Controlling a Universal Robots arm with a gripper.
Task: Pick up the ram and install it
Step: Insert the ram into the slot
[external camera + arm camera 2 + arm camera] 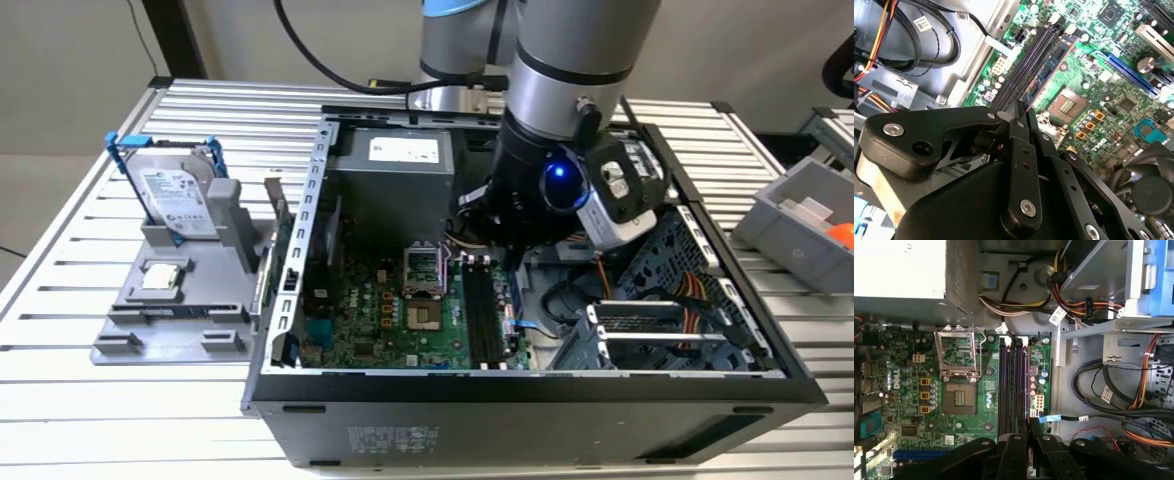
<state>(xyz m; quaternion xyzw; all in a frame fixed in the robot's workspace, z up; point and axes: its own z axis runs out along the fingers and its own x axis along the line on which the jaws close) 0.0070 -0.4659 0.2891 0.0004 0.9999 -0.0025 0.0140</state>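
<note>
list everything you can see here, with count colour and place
computer case: one, black, open, on the table
table: one, silver, slatted
motherboard: one, green, inside the case
processor socket: one, silver, open, on the motherboard
ram: one, dark blue, along the memory slots beside the socket
power supply: one, grey, back of the case
fixture: one, grey, exterior view's left of the case
hard drive: one, silver in blue frame, upright on the fixture
processor chip: one, silver, on the fixture
bin: one, grey, exterior view's right
arm: one, silver, over the case
gripper: one, black, closed on the ram's end
</note>
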